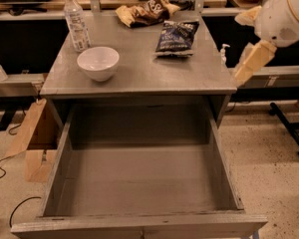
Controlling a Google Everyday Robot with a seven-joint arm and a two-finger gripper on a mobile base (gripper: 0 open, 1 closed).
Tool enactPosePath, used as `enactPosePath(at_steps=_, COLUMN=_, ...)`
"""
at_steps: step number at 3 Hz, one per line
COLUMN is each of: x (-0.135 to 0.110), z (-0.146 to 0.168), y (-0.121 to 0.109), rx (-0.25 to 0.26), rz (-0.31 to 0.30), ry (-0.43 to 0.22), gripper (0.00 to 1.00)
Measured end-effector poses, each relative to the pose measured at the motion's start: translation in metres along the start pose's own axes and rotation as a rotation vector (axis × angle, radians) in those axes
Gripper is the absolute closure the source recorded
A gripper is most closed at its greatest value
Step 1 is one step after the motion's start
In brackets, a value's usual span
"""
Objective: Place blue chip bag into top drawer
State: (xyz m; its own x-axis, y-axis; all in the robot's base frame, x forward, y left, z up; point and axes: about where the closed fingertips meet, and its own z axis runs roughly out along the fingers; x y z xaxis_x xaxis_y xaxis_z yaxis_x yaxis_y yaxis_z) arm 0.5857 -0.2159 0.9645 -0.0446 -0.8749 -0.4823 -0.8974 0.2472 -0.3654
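The blue chip bag (177,37) lies flat on the back right of the grey table top (139,78). The top drawer (139,183) is pulled fully out below the table's front edge, and its flat bottom is bare. My gripper (245,40) hangs in the air just off the table's right edge, to the right of the bag and a little nearer than it. Its two cream fingers (251,61) stand apart and hold nothing.
A white bowl (98,62) and a clear water bottle (76,21) stand on the table's left side. A brown and yellow snack bag (144,11) lies at the back. A small pump bottle (223,51) sits by the right edge. A cardboard box (35,141) stands on the floor at left.
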Motion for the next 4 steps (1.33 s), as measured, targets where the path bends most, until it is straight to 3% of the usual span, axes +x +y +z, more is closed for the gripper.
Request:
enactPosePath(at_steps=1, x=-0.009, z=0.025, y=-0.065, rx=0.079, rz=0.038, ry=-0.119, gripper=0.00)
enactPosePath(at_steps=2, x=-0.015, z=0.057, y=-0.115, rx=0.139, rz=0.157, ry=-0.210, gripper=0.00)
enactPosePath(at_steps=3, x=-0.016, z=0.057, y=-0.114, rx=0.138, rz=0.156, ry=-0.210, gripper=0.00)
enactPosePath(at_steps=4, x=-0.022, z=0.077, y=-0.128, rx=0.140, rz=0.159, ry=-0.254, gripper=0.00)
